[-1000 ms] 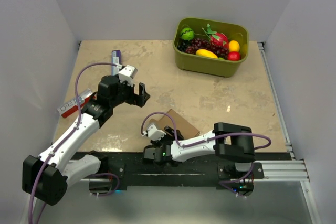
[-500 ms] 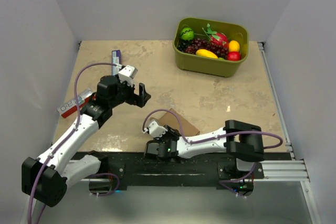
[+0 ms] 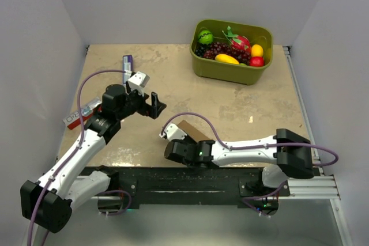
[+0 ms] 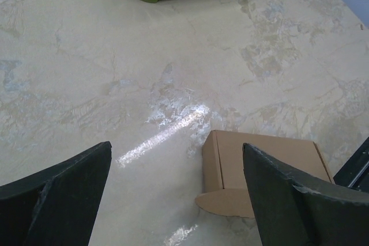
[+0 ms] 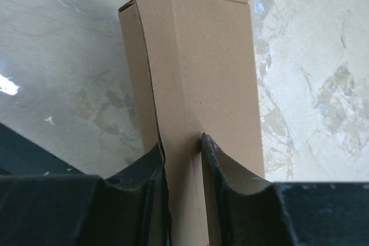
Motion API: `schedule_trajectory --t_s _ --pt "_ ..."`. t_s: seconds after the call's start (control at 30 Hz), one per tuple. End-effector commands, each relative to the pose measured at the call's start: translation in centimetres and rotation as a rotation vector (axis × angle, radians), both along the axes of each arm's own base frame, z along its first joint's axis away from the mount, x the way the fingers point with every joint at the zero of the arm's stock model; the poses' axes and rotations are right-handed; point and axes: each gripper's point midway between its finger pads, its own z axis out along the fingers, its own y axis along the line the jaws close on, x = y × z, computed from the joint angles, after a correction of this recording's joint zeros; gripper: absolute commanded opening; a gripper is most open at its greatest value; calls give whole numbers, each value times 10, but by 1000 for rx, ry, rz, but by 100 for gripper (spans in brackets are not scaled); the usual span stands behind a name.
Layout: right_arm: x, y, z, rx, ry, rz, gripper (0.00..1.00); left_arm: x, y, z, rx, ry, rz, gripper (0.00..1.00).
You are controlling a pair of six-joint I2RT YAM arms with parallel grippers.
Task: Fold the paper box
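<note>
The right hand (image 5: 182, 145) pinched a thin flap of the paper box (image 5: 210, 56), plain brown unprinted cardboard lying at the counter's (image 3: 230, 108) 6 o'clock edge. The left hand (image 3: 154, 105) hovered spread at the box's 10 o'clock, with bare counter toward 12 o'clock.

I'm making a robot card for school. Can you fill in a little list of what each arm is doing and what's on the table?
right gripper: shut on a flap of the paper box
left gripper: open, holding nothing, apart from the box
paper box place: near the front edge of the table
green bin: far right corner, holding fruit
purple-and-white box: far left part of the table
red-and-white box: left edge, beside the left arm
</note>
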Motion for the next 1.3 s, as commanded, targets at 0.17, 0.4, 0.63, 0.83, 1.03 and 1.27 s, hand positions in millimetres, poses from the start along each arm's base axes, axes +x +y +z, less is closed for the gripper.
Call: schedule_trajectory --t_s 0.17,0.4,0.63,0.83,1.03,1.27 --pt "20 10 47 193 137 127 27 -17 -13 47 -81 -169 -136 100" --pt "39 8 58 290 230 246 26 -39 -31 49 -121 -199 -307 100" --pt "58 -7 43 298 274 235 26 -40 -39 16 -85 -124 -377 99" --pt "72 -15 50 327 265 233 40 -29 -37 -12 -53 -21 -326 97" --pt "69 -12 59 362 269 243 76 -24 -42 -40 -28 88 -313 94" --pt "72 -16 50 337 270 218 93 -26 -49 -60 -9 157 -308 90"
